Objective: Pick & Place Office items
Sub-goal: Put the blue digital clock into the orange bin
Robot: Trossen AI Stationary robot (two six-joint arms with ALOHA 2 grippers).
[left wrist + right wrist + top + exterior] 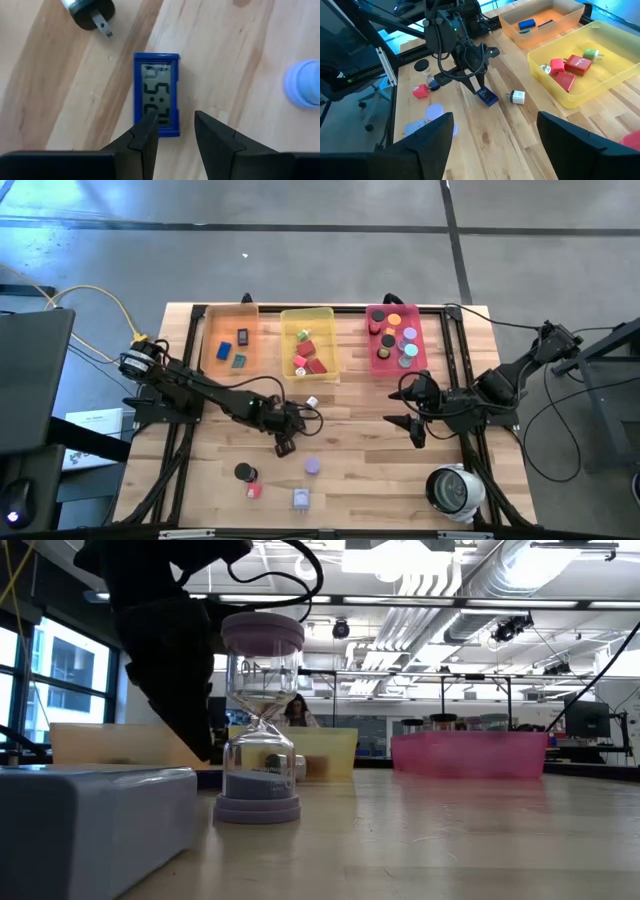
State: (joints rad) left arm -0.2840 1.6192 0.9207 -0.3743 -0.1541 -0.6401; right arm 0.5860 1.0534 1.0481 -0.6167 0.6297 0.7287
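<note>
From where I stand, the left gripper hangs low over the middle of the wooden table, its dark fingers a little parted and pointed down at a small blue clock that lies flat on the boards; one fingertip overlaps the clock's lower edge in the left wrist view, but I cannot tell whether it touches, and nothing is pinched between them. From the right wrist camera the same clock sits right under that gripper's tips, with a white plug cube just beside it. The right gripper waits at about three o'clock on the table, fingers spread wide and empty, just below the pink tray. Along the far edge, at twelve o'clock, stand three trays in a row: the orange tray with a blue piece and a dark rectangle, the yellow tray with red cubes and a green-tipped plug, and the pink one full of round discs. Toward six o'clock lie a black disc, a red cube, a lavender hourglass standing upright, and a pale lavender block. At the five o'clock corner rests a large white-grey round device.
</note>
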